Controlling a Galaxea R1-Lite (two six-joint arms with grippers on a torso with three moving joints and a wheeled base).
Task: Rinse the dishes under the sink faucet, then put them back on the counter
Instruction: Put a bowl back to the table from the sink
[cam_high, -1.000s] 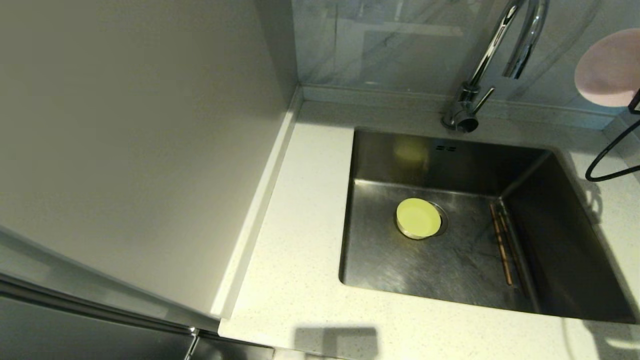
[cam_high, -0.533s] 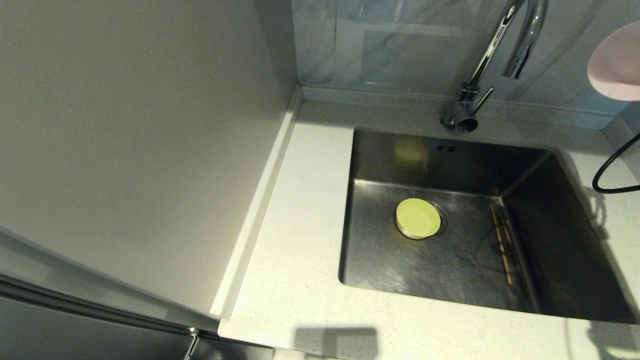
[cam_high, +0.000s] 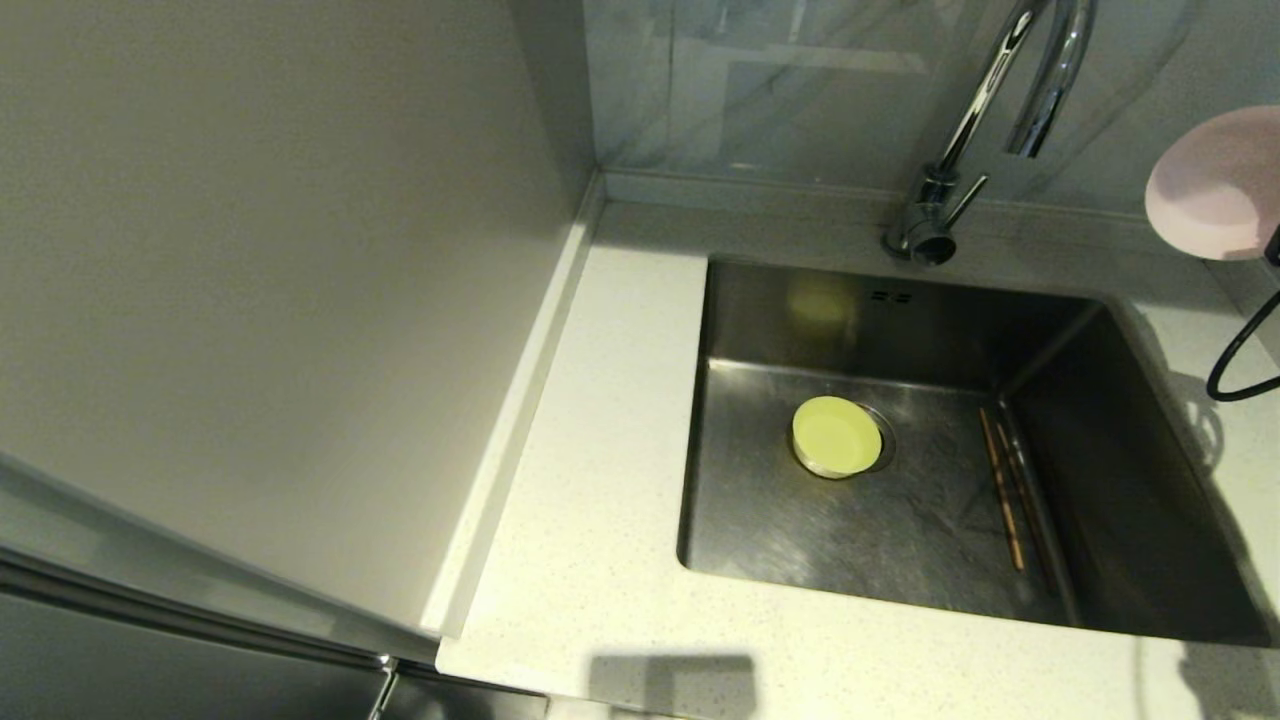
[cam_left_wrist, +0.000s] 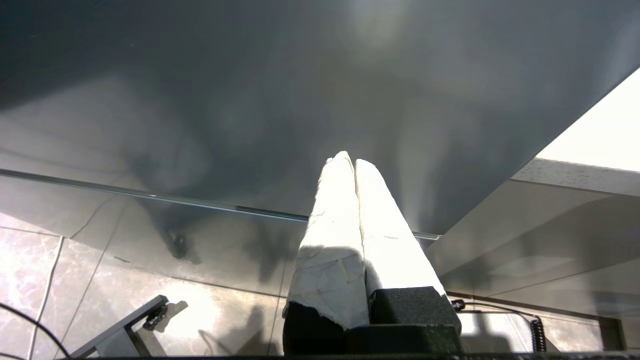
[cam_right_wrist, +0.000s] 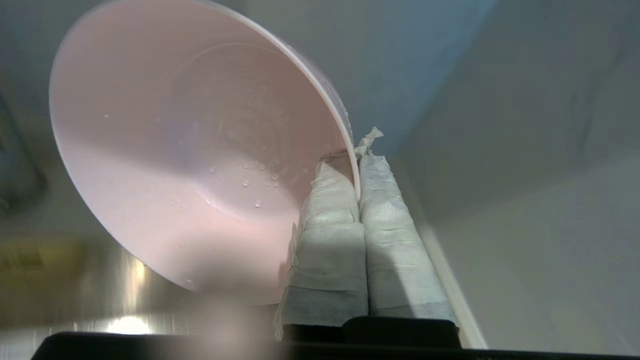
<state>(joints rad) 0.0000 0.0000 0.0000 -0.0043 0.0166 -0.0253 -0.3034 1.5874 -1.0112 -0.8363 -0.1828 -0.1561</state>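
The right gripper (cam_right_wrist: 356, 165) pinches the pink bowl's (cam_high: 1205, 185) rim (droplets inside), held above the counter (cam_high: 600, 480) right of the faucet (cam_high: 985, 110). The green bowl (cam_high: 836, 436) and chopsticks (cam_high: 1002, 488) lie in the sink (cam_high: 930, 520). The left gripper (cam_left_wrist: 348, 162), parked, is closed and empty.

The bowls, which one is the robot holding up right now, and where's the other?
The pale pink bowl: the right claw pinches its rim, holding it in the air. The yellow-green bowl sits upright over the sink drain.

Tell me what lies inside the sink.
In the sink, a yellow-green bowl sits upright over the drain, hiding most of the strainer. Two chopsticks lie along the floor by its right wall.
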